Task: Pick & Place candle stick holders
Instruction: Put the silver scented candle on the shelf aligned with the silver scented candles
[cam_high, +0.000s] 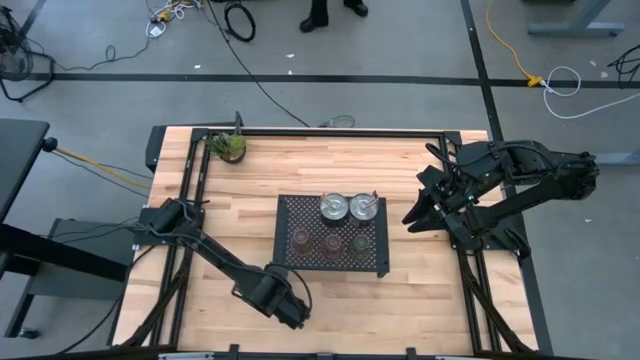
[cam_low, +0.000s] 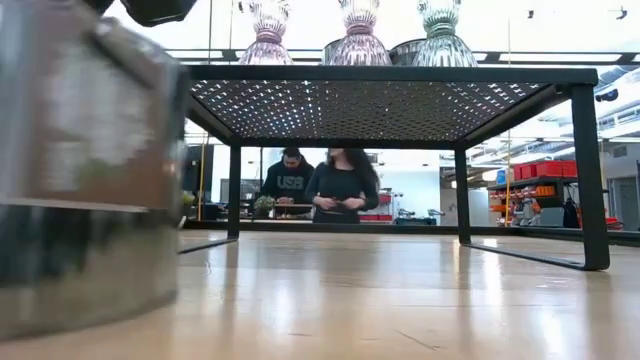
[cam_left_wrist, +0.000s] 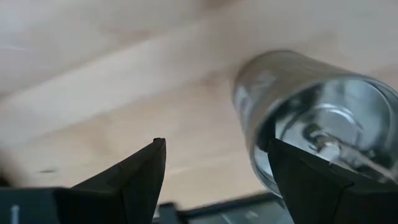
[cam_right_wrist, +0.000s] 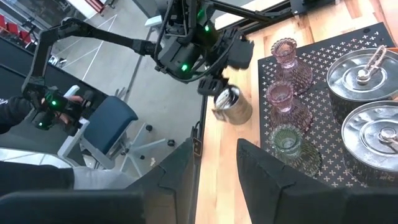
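Hidden from above: in the high view I cannot see the third silver holder at all; the left claw (cam_high: 295, 315) at the table's (cam_high: 430, 290) near edge covers it.
Cut off: in the low view that silver holder (cam_low: 85, 170) fills the left edge as a blur, its top and side out of frame; the glass holders on the mesh tray (cam_low: 385, 108) lose their tops.
Hard to make out: from the left wrist view I cannot tell whether the claw's finger (cam_left_wrist: 311, 186) touches the holder's rim or only hangs over it.
Left claw: released, fingers wide apart with bare wood between them.
Holder versus claw: the silver holder (cam_left_wrist: 311, 118) sits off to one finger's side, not between the two; that finger overlaps its mouth.
Same holder, other angle: it stands on the table just beside the tray, under the left claw (cam_right_wrist: 214, 87).
Tray load: two silver holders (cam_high: 347, 207) and three glass ones (cam_high: 331, 243).
Right claw (cam_right_wrist: 214, 146): slightly parted, empty, waiting right of the tray.
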